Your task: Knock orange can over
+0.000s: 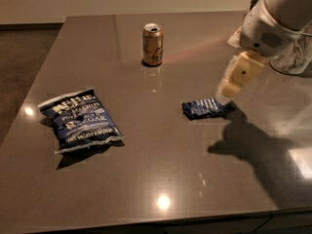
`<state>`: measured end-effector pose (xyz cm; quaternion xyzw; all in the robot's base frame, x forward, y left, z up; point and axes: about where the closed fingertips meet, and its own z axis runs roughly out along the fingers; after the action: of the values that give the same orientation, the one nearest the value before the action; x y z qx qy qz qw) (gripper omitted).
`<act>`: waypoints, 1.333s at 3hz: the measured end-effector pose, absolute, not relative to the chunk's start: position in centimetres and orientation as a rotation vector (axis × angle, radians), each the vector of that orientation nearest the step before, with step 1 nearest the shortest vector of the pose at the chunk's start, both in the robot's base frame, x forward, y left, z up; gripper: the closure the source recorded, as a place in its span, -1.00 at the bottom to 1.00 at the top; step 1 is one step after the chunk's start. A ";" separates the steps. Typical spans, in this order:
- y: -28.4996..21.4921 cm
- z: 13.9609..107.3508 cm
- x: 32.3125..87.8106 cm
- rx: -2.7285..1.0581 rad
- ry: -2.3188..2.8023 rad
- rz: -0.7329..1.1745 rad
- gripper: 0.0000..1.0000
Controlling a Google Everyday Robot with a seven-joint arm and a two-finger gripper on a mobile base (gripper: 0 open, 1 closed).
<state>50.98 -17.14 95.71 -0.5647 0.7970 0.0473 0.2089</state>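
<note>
Orange can (152, 45): bronze body, silver top, upright near the far edge of the surface (146, 179). Your tool (225, 89) hangs toward the right edge; you cannot tell how far open it is.

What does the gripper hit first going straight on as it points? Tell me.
Likely the small blue bag: the gripper hangs at the right, pointing down-left at its right end, though depth is unclear. The can stands well off that line.

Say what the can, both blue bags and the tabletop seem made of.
The orange can: likely aluminium, golden metallic sheen, silver top. The large blue bag and small blue bag: probably plastic film, crinkled, glossy. The table: polished stone or laminate; mirrors lights. The gripper, just above the small bag's right end: seemingly cream plastic.
</note>
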 end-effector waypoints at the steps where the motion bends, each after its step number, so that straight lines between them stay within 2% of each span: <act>1: -14.7 95.4 55.6 -1.469 2.209 0.235 -1.00; 2: -10.9 95.5 61.6 -1.358 2.176 0.288 -1.00; 4: -4.4 93.6 71.4 -1.159 2.121 0.253 -1.00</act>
<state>71.38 -4.37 93.57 -0.4471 0.8181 0.0976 0.3482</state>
